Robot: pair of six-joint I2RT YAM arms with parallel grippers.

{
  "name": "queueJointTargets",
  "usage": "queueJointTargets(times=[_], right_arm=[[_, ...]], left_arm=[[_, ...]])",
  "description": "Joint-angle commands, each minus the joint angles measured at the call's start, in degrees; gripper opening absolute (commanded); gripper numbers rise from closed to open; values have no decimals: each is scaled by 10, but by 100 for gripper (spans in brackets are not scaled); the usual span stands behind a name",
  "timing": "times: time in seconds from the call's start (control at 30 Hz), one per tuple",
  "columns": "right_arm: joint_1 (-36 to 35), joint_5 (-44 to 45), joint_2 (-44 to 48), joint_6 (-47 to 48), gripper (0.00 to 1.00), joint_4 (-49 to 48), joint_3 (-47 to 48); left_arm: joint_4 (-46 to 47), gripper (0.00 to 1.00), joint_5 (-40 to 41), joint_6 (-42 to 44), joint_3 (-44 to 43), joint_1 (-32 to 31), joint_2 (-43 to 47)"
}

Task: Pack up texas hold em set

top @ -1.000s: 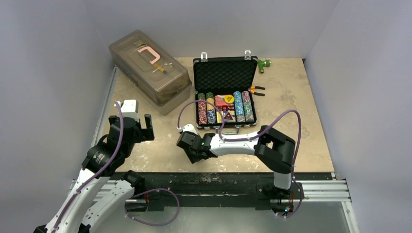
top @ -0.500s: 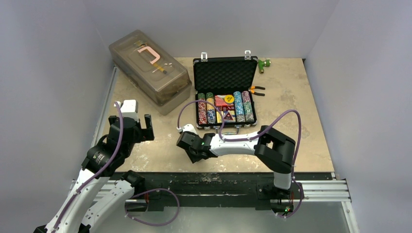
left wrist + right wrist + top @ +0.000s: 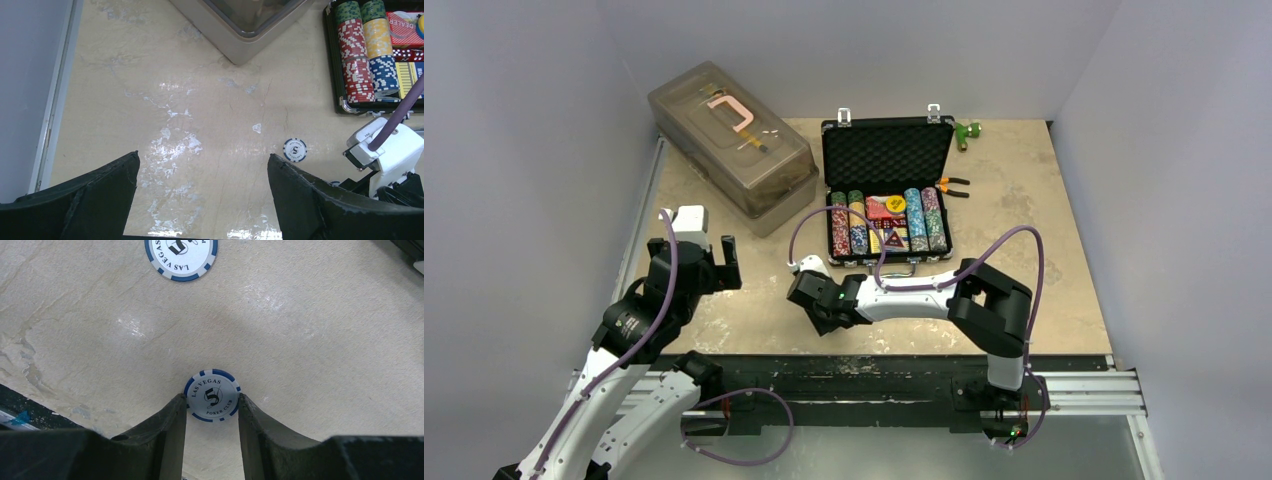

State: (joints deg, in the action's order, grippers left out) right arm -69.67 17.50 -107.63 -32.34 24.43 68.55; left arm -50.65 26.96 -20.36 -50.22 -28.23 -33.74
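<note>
The black briefcase lies open at the back of the table, with rows of multicoloured poker chips, cards and a yellow disc in its lower half. My right gripper is down at the table in front of the case, shut on a blue-and-white poker chip marked 5, one fingertip on each side of it. A second blue-and-white chip lies flat a little beyond it. My left gripper hangs open above bare table to the left, holding nothing. One loose chip shows beside its right finger.
A large translucent grey-brown plastic box stands at the back left, close to the case. Orange-handled pliers lie right of the case lid, and a small green object sits at the back. The right arm's wrist is near the case's front edge.
</note>
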Motion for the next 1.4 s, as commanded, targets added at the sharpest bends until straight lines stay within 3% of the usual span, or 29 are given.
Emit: queueJointTargets(times=[0.0, 0.27, 0.43, 0.63, 0.87, 1.0, 1.07, 1.1, 1.13, 1.37], right_arm=[[4, 17, 29, 2, 12, -30, -3], [17, 18, 52, -2, 8, -65, -31], [22, 16, 79, 8, 6, -88, -56], [32, 9, 102, 20, 8, -105, -82], [50, 24, 176, 12, 26, -88, -125], [83, 57, 254, -19, 41, -49, -165], [97, 89, 305, -42, 63, -22, -187], [103, 110, 324, -57, 90, -3, -193], [109, 131, 340, -65, 98, 12, -198], [120, 203, 401, -122, 99, 132, -202]], left_arm=[[17, 95, -7, 3, -1, 2, 2], [-9, 96, -107, -86, 4, 2, -5], [30, 96, -206, -209, 81, 2, -1], [100, 95, -267, -280, 162, 2, -6], [192, 95, -339, -324, 221, -1, -40], [201, 93, -292, -335, 210, -58, -97], [187, 91, -245, -343, 180, -104, -146], [173, 89, -223, -349, 158, -124, -177], [158, 88, -203, -356, 135, -145, -224], [25, 86, -87, -426, -53, -241, -439]])
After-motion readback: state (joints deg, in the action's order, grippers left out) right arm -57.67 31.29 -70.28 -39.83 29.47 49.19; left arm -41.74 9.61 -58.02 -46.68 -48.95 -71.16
